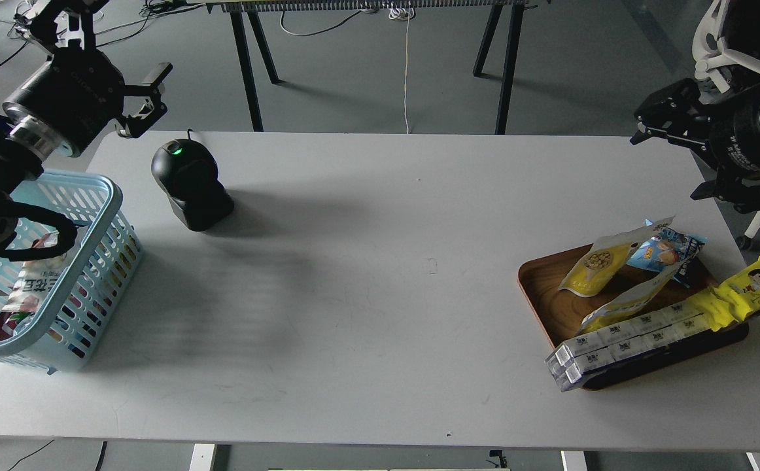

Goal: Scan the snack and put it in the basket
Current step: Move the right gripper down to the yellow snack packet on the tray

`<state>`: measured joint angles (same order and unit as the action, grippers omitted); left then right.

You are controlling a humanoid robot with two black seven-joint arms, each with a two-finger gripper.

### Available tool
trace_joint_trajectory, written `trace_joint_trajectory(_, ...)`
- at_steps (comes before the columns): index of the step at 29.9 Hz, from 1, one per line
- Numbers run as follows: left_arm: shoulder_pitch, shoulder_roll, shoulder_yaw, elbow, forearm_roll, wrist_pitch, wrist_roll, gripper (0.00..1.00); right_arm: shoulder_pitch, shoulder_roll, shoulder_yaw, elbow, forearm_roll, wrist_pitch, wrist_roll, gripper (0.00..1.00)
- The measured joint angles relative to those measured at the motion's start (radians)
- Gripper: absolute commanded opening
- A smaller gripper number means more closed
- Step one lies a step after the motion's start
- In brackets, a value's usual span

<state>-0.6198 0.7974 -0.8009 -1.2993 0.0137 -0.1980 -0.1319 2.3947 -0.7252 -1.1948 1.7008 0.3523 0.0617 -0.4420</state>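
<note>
1. Head view: a grey bench (367, 294) carries a scanner, a basket and a tray of snacks.
2. Left gripper (148, 98) hangs at the bench's far left corner, above and just behind the basket; its fingers (157, 72) stand spread apart with nothing between them.
3. Right gripper (664, 121) hangs off the bench's far right edge, well apart from the tray. It is dark and seen at an angle, but its fingers are spread apart.
4. Snack (594, 267), a yellow pouch with a round picture of nuts, lies tilted in the far left part of the brown tray (540, 288), its white top overlapping a blue bag (668, 252).
5. A second yellow and white pouch (628, 301) lies beside the snack, toward the tray's middle.
6. A long yellow packet (746, 288) with a cartoon face lies over the tray's right rim.
7. A row of white boxes (622, 343) lies along the tray's near edge, its left end jutting past the rim.
8. Basket (102, 190), light blue with slotted sides, stands at the bench's left edge and holds some packaged goods (30, 288); the left arm partly covers it.
9. A black scanner (190, 183) with a green light stands just right of the basket, at the far left of the bench.
</note>
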Motion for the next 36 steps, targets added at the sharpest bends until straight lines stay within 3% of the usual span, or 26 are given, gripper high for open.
trace_joint_trajectory(12,0.002,0.005,0.002,-0.002,0.000,0.001,-0.001,1.00,-0.270,-0.004,0.157,-0.066,-0.001,-0.128,0.006,0.97)
trace_joint_trajectory(24,0.002,0.006,0.002,-0.002,0.000,0.001,-0.003,1.00,-0.402,0.005,0.230,-0.134,-0.006,-0.154,0.017,0.94)
trace_joint_trajectory(36,0.006,0.006,0.003,-0.002,0.000,0.002,-0.003,1.00,-0.550,0.040,0.320,-0.210,-0.012,-0.179,0.037,0.68)
